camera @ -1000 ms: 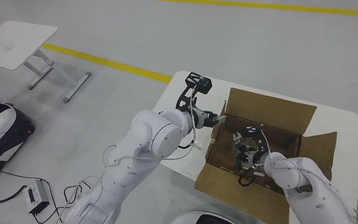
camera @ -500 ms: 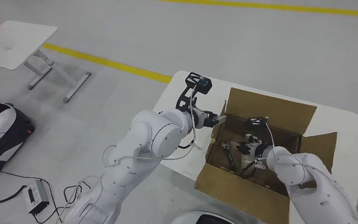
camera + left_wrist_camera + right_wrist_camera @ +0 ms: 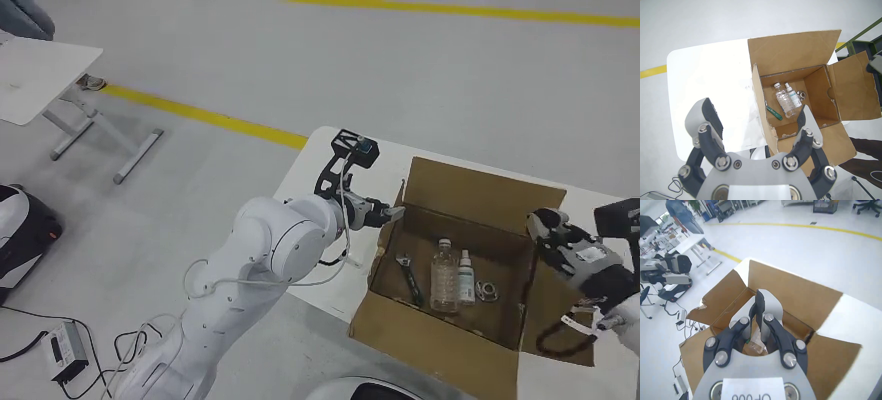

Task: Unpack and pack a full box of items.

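White table [image 3: 706, 75] under everything, and on it sat the cardboard box [image 3: 791, 51] with its flaps folded open. Closest in, the left gripper [image 3: 755, 106] hung over the box's left wall, right by the flap edge, jaws spread wide apart. Across the way, the right gripper [image 3: 762, 294] was up above the box's right flap, tipped toward the opening, its fingers [image 3: 772, 306] drawn tight together, with nothing pinched between them.

Down on the box floor, four items lay flat. A green-handled tool [image 3: 774, 112] lay nearest the left wall. Next came a clear plastic bottle [image 3: 784, 102] on its side. A small white spray bottle [image 3: 793, 94] was tucked just beside it, running the same way, caps pointing to the far wall. Past those, toward the right wall, sat a little metal flange [image 3: 801, 94].

Beyond the far flap the grey floor [image 3: 450, 70] opened out, a yellow line [image 3: 200, 112] cutting across it, and a small white side table [image 3: 40, 75] stood well apart from the work.
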Robot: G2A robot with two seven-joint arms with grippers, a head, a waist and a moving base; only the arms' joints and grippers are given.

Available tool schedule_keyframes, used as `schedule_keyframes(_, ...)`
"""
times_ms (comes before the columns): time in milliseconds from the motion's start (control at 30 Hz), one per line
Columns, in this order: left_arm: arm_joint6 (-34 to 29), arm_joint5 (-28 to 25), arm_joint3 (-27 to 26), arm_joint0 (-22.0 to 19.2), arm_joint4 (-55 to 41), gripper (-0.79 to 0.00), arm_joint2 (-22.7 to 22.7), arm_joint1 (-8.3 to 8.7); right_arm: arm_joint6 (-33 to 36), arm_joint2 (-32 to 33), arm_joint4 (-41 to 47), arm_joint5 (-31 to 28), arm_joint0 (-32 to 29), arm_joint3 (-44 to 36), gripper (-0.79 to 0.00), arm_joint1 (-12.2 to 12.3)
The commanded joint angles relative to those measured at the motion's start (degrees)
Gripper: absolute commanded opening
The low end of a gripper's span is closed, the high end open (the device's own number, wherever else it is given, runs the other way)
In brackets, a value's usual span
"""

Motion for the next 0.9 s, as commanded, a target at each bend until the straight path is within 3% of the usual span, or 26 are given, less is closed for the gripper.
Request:
schedule_keyframes(0,0.0,0.0,0.0,0.0,0.0,0.000,0.0,0.00,-1.9,7.4,2.4,-4.0,-4.0,-0.7,-0.785,0.4)
schedule_keyframes(300,0.0,0.0,0.0,0.0,0.0,0.000,0.0,0.00,-6.1,29.7,14.8,-13.1,-17.5,2.1,-0.785,0.7)
schedule_keyframes(467,0.0,0.0,0.0,0.0,0.0,0.000,0.0,0.00,-6.9,35.8,18.1,-15.2,-22.4,5.9,-0.785,0.5)
schedule_keyframes(633,0.0,0.0,0.0,0.0,0.0,0.000,0.0,0.00,-6.7,34.1,17.7,-15.8,-23.6,9.7,-0.785,0.5)
schedule_keyframes(833,3.6,-1.6,1.1,2.3,0.6,0.000,0.0,0.09,-6.1,26.3,15.2,-15.6,-21.3,13.1,-0.785,0.7)
schedule_keyframes(867,4.0,-1.8,1.3,2.7,0.7,-0.077,0.0,0.11,-6.1,25.1,14.6,-15.4,-20.8,13.3,-0.785,0.7)
